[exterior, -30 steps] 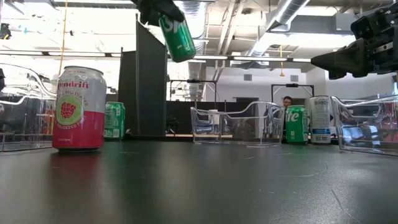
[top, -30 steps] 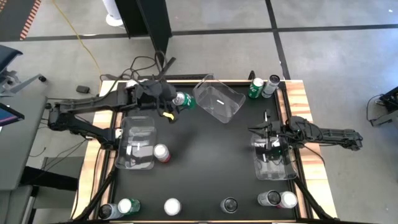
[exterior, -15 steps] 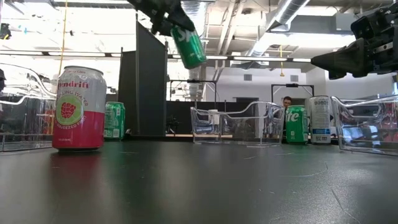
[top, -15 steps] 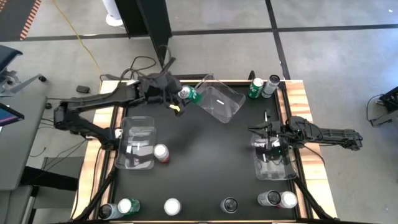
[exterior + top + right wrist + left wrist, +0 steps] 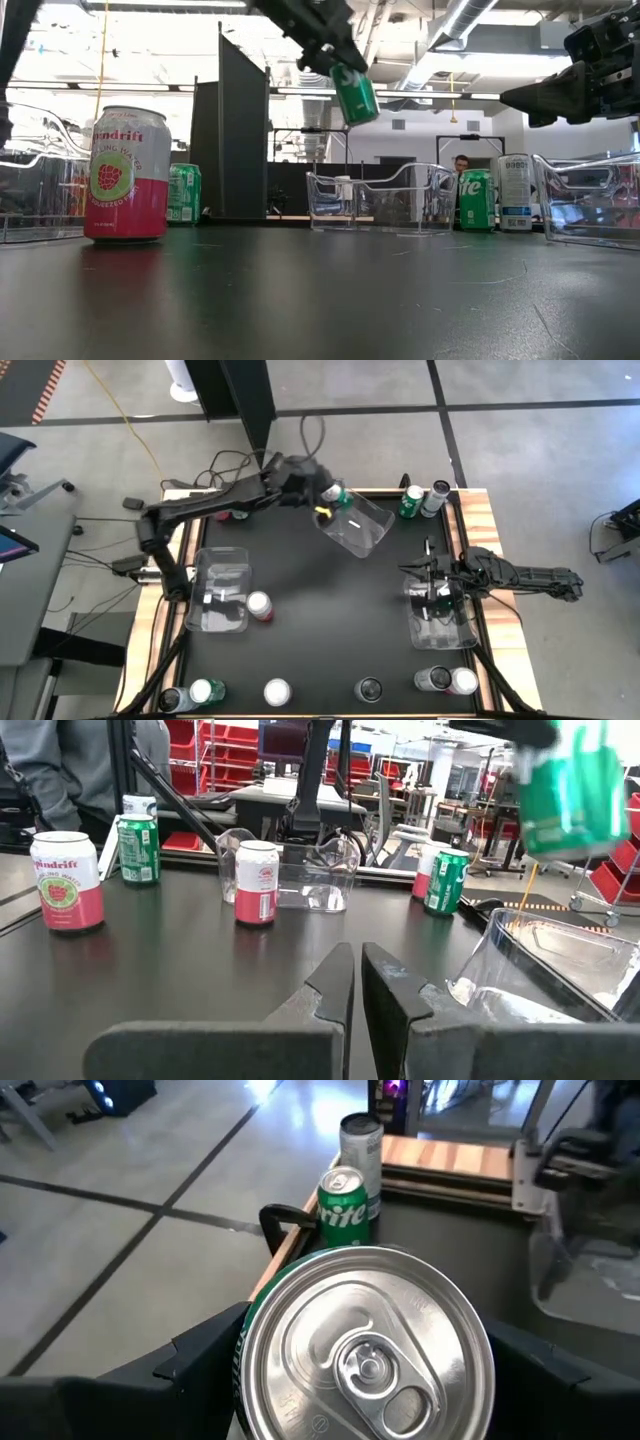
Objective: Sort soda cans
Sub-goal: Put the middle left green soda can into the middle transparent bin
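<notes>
Swinging rightward since the earlier frame, the left gripper point(image 5: 322, 498) now carries its green can point(image 5: 333, 494) over the near edge of the tilted clear bin point(image 5: 360, 532), upper centre of the high view. The right gripper point(image 5: 432, 582) waits at centre right above another bin point(image 5: 445, 628), jaws closed on nothing.

Low view: the can point(image 5: 355, 93) hangs tilted at top centre, well above the table point(image 5: 320, 300); a pink can point(image 5: 126, 174) stands at left.

Left wrist view: the silver top point(image 5: 368, 1348) fills the lower frame, jaws clamped on its sides.

Right wrist view: the green can point(image 5: 568, 790) shows at upper right.

I'd judge it light, smooth and easily dented, best held mid-body.
</notes>
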Robot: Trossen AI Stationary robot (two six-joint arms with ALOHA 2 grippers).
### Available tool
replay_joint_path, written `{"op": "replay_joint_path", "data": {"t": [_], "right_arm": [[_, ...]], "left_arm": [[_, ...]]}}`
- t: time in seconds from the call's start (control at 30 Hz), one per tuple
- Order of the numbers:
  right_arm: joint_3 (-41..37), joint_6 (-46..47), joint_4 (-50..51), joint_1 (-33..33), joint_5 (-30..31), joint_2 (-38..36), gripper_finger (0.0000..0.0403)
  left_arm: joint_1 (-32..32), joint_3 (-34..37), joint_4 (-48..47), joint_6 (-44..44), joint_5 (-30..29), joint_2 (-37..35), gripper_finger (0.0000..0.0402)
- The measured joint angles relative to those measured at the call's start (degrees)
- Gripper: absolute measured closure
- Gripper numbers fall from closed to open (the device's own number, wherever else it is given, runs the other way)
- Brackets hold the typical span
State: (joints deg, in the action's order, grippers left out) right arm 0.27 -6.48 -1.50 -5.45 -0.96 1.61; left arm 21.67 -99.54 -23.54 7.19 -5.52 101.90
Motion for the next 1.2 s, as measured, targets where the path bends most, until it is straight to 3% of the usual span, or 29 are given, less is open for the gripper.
{"op": "replay_joint_path", "data": {"t": [0.23, 0.43, 0.67, 1.2], "right_arm": [[0.0, 0.0, 0.0, 0.0, 0.0, 0.0, 0.0358], [0.0, 0.0, -0.1, 0.0, 0.0, 0.0, 0.0358], [0.0, 0.0, -0.1, 0.0, 0.0, 0.0, 0.0358], [0.0, 0.0, -0.2, 0.0, 0.0, 0.0, 0.0358]], "left_arm": [[3.5, -18.3, -12.1, -1.6, 1.7, 12.5, 0.0099], [6.3, -27.8, -19.2, -2.9, 2.3, 20.9, 0.0099], [8.7, -30.3, -19.5, -3.6, 3.9, 25.7, 0.0099], [9.6, -28.9, -17.7, -4.9, 4.2, 27.5, 0.0099]]}}
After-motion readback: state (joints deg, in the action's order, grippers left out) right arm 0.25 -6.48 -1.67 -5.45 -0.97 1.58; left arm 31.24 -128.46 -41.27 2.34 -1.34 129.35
